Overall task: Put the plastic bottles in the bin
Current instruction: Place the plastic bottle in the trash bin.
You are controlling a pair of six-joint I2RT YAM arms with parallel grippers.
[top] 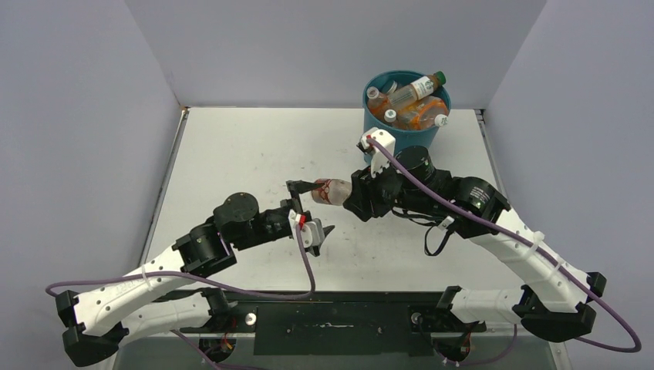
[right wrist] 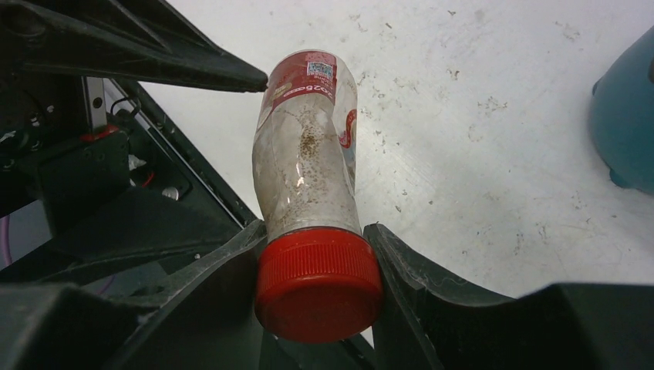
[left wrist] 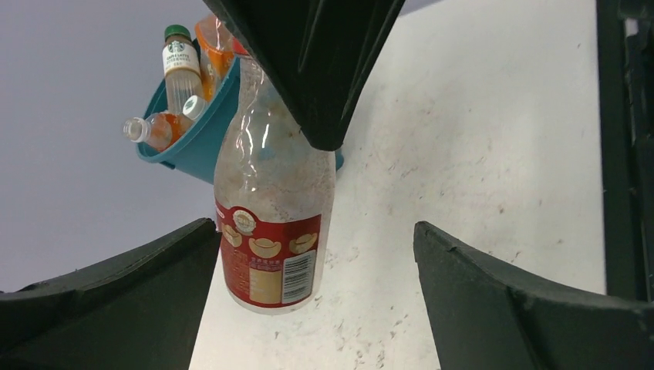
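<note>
Top view: the right claw (top: 348, 193) is clamped on a plastic bottle (top: 330, 191) over the desk (top: 231, 154), apart from the bin (top: 370, 116), which holds other bottles (top: 416, 89).

Left wrist: the left claw (left wrist: 315, 231) stands apart around its red-labelled base.

Right wrist: the grip sits just under a red cap (right wrist: 318, 284), and the clear body is dented.

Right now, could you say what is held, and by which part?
The right gripper holds the red-capped bottle by its neck.
</note>
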